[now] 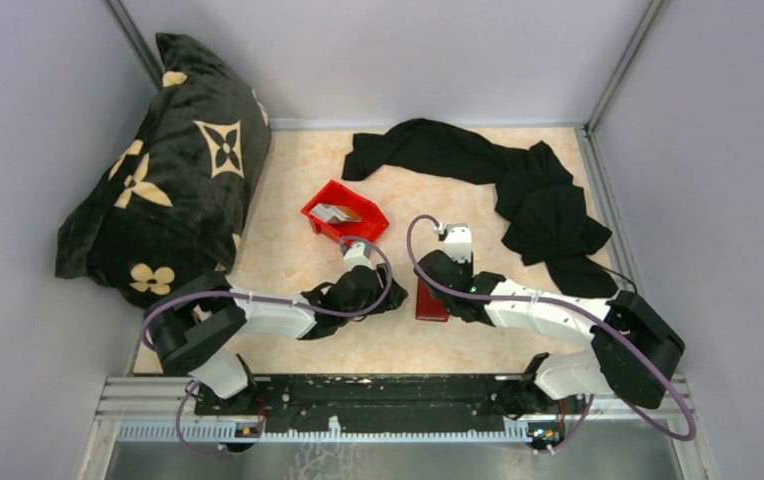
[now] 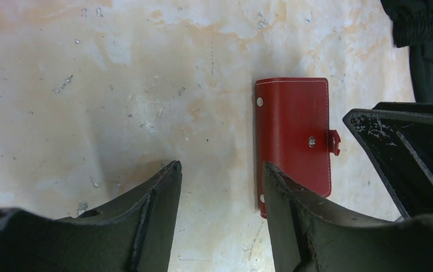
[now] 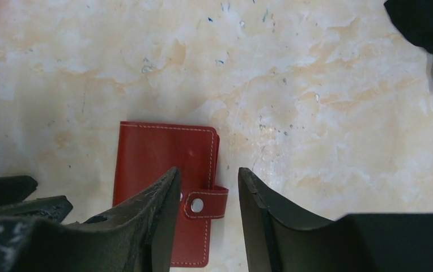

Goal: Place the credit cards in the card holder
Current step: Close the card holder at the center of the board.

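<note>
The card holder (image 1: 429, 301) is a dark red wallet lying shut on the table between my two grippers. In the left wrist view it (image 2: 293, 136) lies flat with its snap strap unfastened, just right of my open, empty left gripper (image 2: 220, 173). In the right wrist view the holder (image 3: 157, 150) lies under my open right gripper (image 3: 207, 177), whose fingers straddle the snap strap (image 3: 206, 203) just above it. Pale grey credit cards (image 1: 336, 212) lie in the red bin (image 1: 368, 225) behind the grippers. In the top view the left gripper (image 1: 394, 297) and the right gripper (image 1: 438, 288) are close together.
A black garment (image 1: 518, 190) is spread over the back right of the table and shows in the left wrist view (image 2: 424, 34). A large dark patterned pillow (image 1: 158, 170) fills the left side. Walls close in the table on three sides.
</note>
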You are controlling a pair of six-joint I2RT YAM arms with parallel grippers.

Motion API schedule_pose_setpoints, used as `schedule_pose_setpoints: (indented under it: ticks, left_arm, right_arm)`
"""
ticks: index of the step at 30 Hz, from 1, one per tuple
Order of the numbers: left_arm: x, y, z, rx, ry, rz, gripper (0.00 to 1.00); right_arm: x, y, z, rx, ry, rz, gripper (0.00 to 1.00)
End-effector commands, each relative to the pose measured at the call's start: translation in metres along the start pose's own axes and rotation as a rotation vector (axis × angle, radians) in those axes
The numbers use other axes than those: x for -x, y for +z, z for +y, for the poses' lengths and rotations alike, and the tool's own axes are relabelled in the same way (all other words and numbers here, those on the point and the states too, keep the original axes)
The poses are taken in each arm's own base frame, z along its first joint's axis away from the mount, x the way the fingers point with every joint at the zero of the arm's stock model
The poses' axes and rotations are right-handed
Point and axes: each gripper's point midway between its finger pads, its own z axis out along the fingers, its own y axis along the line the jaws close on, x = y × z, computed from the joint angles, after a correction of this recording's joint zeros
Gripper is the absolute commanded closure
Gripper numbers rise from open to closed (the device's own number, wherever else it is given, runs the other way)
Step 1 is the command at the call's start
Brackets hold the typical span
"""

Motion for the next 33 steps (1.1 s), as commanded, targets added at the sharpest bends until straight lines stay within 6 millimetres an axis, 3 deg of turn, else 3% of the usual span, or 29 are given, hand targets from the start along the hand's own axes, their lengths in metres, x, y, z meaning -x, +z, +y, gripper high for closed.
schedule_pose_setpoints:
  ticks: [1,7,21,27,33]
  left_arm:
    - [-0.022,-0.004,0.011,-0.006,0.034,0.077,0.39]
    - [-0.033,0.001,0.011,-0.011,0.049,0.122,0.41]
    - [-0.051,0.005,0.031,0.053,0.051,0.177,0.45]
    - [-0.058,0.007,0.031,0.054,0.056,0.198,0.46]
    - [-0.063,0.007,0.032,0.057,0.055,0.208,0.47]
  right_arm:
    - [0.008,-0.015,0.007,0.039,0.001,0.019,0.57]
    - [-0.001,-0.016,0.012,0.046,-0.011,0.047,0.57]
    - [0.000,-0.022,0.020,0.060,-0.021,0.047,0.57]
    - [-0.009,-0.019,0.016,0.037,-0.033,0.071,0.57]
    - [-0.014,-0.016,0.015,0.035,-0.034,0.076,0.64]
